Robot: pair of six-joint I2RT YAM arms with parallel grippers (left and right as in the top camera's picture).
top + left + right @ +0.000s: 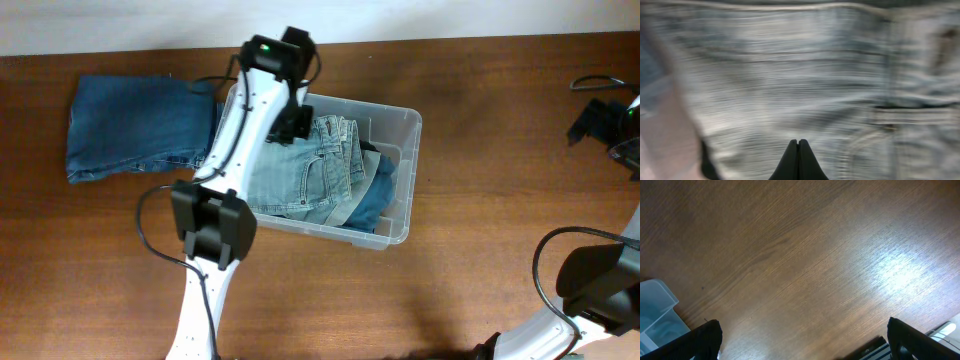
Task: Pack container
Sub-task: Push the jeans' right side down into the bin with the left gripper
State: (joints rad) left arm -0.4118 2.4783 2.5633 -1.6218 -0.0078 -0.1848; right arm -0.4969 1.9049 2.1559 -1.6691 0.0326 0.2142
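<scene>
The container (408,128) is a clear plastic bin in the middle of the table. Folded light-blue jeans (300,175) lie in it, over darker denim (375,200) at its right end. My left gripper (291,124) hangs over the bin's left part, above the light jeans. In the left wrist view its fingertips (798,146) are pressed together with nothing between them, and blurred pale denim (790,75) fills the view. My right gripper (598,122) is at the far right, open over bare wood (805,340). A corner of the container (655,305) shows at the left of its view.
A folded pair of dark-blue jeans (130,125) lies on the table left of the bin, its right end hidden under my left arm. A black cable (598,82) loops at the far right edge. The wooden tabletop (480,250) stretches between the bin and my right arm.
</scene>
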